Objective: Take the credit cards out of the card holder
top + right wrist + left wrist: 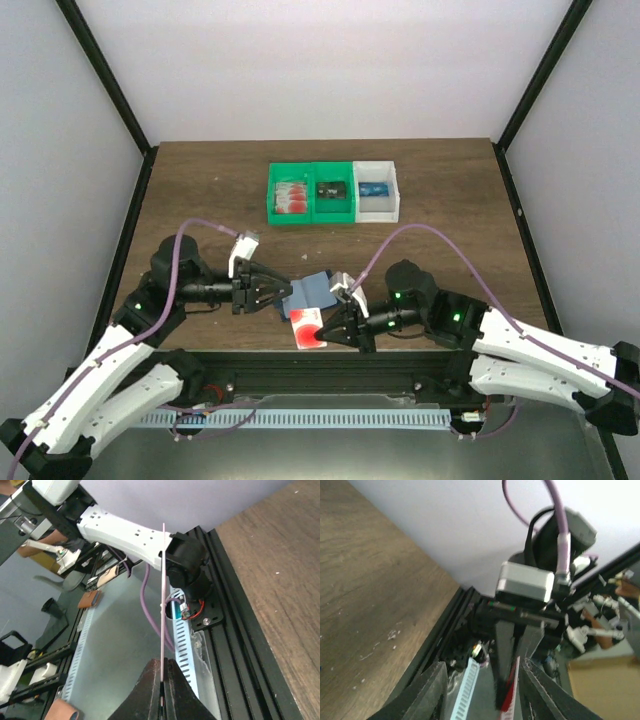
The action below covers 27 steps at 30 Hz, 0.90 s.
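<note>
The right gripper (pixel 161 692) is pressed together on a red-and-white credit card (pixel 307 327), pinching it by one edge above the worktop's (pixel 440 230) near edge. The blue card holder (pixel 314 289) sits just beside that card, between both arms. The left gripper (pixel 284 294) is spread, its tips at the holder's left side.

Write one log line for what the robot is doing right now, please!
left jaws: open, near card holder | right jaws: shut on red-and-white credit card | card: out of holder

Bright, even light, soft shadows; wrist views blurry (foreground mostly)
</note>
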Each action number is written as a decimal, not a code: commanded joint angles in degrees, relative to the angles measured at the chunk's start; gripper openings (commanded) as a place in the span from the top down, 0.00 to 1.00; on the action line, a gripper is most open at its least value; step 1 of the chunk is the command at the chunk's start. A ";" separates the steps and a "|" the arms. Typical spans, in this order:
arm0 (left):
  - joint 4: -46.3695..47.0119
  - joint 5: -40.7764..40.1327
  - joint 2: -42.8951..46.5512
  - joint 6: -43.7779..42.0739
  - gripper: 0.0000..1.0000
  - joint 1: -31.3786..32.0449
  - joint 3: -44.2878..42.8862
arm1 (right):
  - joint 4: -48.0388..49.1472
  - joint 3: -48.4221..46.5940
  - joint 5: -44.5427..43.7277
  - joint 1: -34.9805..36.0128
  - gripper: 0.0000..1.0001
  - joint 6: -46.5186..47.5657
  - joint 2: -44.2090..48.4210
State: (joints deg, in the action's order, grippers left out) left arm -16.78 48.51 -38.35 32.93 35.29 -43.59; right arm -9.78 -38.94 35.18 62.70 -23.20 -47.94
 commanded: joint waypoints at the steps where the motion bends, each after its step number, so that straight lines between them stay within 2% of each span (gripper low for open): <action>1: -9.03 6.14 -1.38 -8.87 0.62 0.04 -2.70 | -6.65 -4.37 4.63 -0.30 0.99 3.35 -1.51; 8: -9.57 11.82 -1.30 -12.31 0.62 0.01 -2.06 | -4.83 -5.34 6.65 -0.38 1.00 2.17 -5.57; 10: -10.08 11.74 -1.37 -12.77 0.60 0.01 -1.59 | -4.31 -5.66 6.67 -0.38 0.99 2.08 -5.99; 16: -11.81 10.56 -2.85 -14.78 0.69 0.06 -0.10 | -3.12 -5.98 5.80 -0.98 1.00 1.66 -6.07; 27: -10.43 11.67 -2.31 -14.17 0.69 0.06 0.75 | -2.38 -5.67 4.25 -1.42 0.99 0.45 -4.43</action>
State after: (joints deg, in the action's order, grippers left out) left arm -27.79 58.87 -41.39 19.44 35.29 -43.79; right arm -13.23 -41.69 40.23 61.73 -21.93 -54.15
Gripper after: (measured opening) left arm 0.313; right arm 0.017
